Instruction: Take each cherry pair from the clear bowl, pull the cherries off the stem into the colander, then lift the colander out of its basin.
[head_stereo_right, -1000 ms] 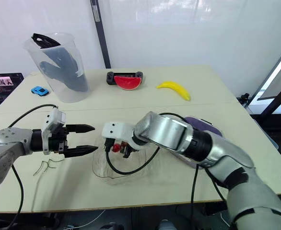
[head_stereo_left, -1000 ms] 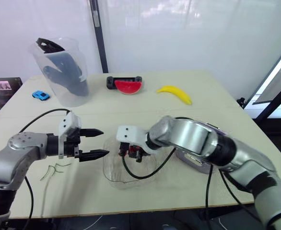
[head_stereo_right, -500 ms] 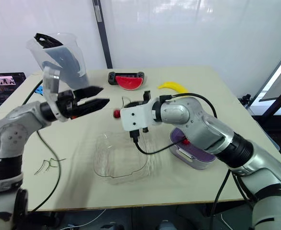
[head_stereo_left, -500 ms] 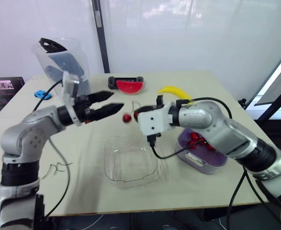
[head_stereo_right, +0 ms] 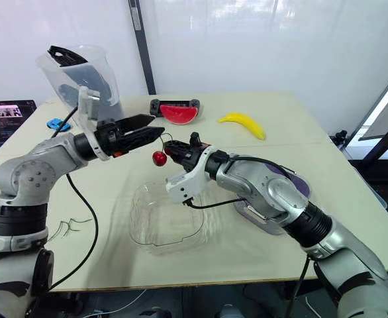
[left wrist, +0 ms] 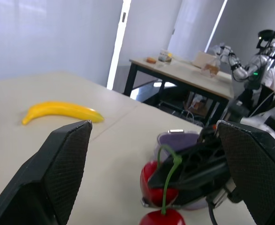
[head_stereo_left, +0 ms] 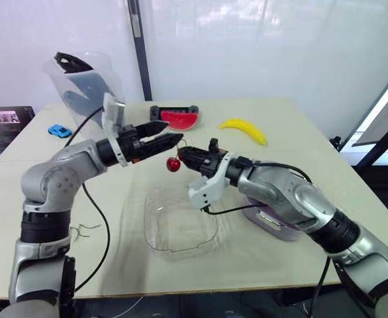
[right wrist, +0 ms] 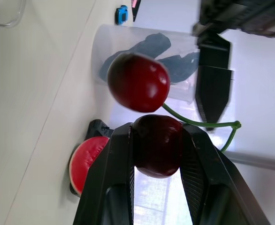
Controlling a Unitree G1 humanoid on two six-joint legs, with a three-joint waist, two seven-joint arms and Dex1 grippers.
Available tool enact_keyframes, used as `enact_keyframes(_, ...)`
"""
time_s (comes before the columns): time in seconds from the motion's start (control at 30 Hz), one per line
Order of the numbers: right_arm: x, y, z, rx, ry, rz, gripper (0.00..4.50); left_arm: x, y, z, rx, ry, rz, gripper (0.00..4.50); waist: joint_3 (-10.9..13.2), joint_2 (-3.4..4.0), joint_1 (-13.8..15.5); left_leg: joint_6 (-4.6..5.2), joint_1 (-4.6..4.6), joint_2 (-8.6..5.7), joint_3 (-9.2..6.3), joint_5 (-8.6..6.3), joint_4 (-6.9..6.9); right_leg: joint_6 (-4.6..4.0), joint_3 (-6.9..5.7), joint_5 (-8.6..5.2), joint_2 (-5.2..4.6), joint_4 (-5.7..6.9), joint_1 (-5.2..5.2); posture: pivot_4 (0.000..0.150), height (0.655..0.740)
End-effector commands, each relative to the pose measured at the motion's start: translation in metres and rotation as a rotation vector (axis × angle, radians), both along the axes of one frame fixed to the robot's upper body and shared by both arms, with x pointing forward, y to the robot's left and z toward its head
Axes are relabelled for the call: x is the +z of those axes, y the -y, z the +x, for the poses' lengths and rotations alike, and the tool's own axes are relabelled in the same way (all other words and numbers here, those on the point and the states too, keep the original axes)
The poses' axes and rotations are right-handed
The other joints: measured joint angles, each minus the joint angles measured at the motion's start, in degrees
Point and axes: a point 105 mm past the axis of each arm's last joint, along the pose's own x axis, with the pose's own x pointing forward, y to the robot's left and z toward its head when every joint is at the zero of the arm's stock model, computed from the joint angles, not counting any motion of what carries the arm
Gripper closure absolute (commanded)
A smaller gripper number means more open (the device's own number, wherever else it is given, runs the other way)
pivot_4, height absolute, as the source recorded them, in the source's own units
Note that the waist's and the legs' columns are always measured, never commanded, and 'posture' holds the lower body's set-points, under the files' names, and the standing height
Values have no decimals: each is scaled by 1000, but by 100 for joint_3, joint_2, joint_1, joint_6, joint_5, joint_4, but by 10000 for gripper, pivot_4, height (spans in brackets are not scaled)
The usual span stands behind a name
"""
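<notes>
Beige table (head_stereo_left: 300,152), w/ clear bowl (head_stereo_left: 181,228) near front edge, apparently empty. Purple colander (head_stereo_right: 294,180) in its basin at robot's right, partly hidden behind right forearm.

Up in the air near bowl's far rim: right gripper (head_stereo_left: 186,155), pinching one cherry of the pair (right wrist: 157,145) between both pads. Facing it, left gripper (head_stereo_left: 175,131), fingers spread wide, nothing gripped, tips just above and beside the pair. Free cherry (head_stereo_left: 173,164) dangling below on thin green stem (right wrist: 198,123), well apart from colander.

Step in hand, by judgement: closing L on stem or free cherry, then pulling apart.

Risks, biggest first:
- Wrong place. Pulling here prob. means loose fruit dropping onto table or back into bowl, maybe rolling off. Safer carried across to colander first, then split over its opening.
- Missed grab. Thin curved stem vs. wide-open L fingers; easy to close on air or knock the dangling cherry and set it swinging.
- Slipping fruit. Round, smooth, held only by two pads of R; sideways tug or extra squeeze likely to pop it out or bruise it.
- Stem parting at wrong end, leaving stub on one cherry, so a second pull needed.
- Tip-to-tip bump, grippers v. close already; little room for approach error.
</notes>
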Motion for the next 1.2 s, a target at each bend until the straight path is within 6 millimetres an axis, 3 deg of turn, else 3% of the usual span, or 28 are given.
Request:
enact_keyframes(0.03, 14, -4, -9, 3, -3, 51, 34178, 8, 8, -10, -22, 79, 18, 0, 0, 0, 8, 0, 0, 0, 0, 0, 0, 0, 0, 0, 0, 0, 0, 1500, 7400)
enact_keyframes(0.43, 10, -5, -10, -27, -63, 72, 34178, 4, 5, -7, 45, 92, -36, 0, 0, 0, 3, -1, 1, -1, -2, 1, 0, 0, -1, 0, 2, 0, 3, 1500, 7400)
enact_keyframes(0.53, 10, -6, -10, -28, -69, 71, 34632, 3, 3, -6, 58, 92, -48, 9131, 0, 0, 10, -2, 2, -1, -2, 1, 1, 0, -1, 0, 2, 0, 3, 1500, 7400)
enact_keyframes(0.63, 10, -6, -11, -24, -74, 70, 34632, 3, 3, -5, 71, 105, -51, 24233, 0, 0, 16, -2, 2, -1, -2, 1, 2, 0, -1, 0, 1, 0, 4, 1500, 7400)
enact_keyframes(0.97, 10, -7, -11, -22, -83, 74, 34632, -4, 9, -7, 49, 93, -60, 24233, 0, 0, 13, -2, 2, -2, -3, 1, 1, 0, -1, 0, 1, 0, 4, 1500, 7400)
enact_keyframes(1.0, 10, -7, -11, -22, -83, 74, 34632, -4, 10, -7, 44, 90, -62, 29289, 0, 0, 13, -2, 2, -2, -3, 1, 1, 0, -1, 0, 1, 0, 5, 1500, 7400)
enact_keyframes(1.07, 10, -7, -12, -23, -84, 75, 34632, -5, 12, -9, 29, 85, -64, 32649, 0, 0, 15, -2, 2, -2, -3, 1, 2, 0, -1, 0, 1, 0, 5, 1500, 7400)
enact_keyframes(1.13, 10, -7, -12, -23, -84, 75, 34632, -4, 12, -10, 29, 87, -69, 43133, 0, 0, 16, -2, 2, -2, -3, 1, 2, 0, -1, 0, 1, 0, 5, 1500, 7400)
enact_keyframes(1.2, 10, -6, -12, -23, -83, 76, 34632, -4, 12, -9, 32, 86, -72, 44364, 0, 0, 16, -2, 2, -2, -3, 1, 2, 0, -1, 0, 1, 0, 5, 1500, 7400)
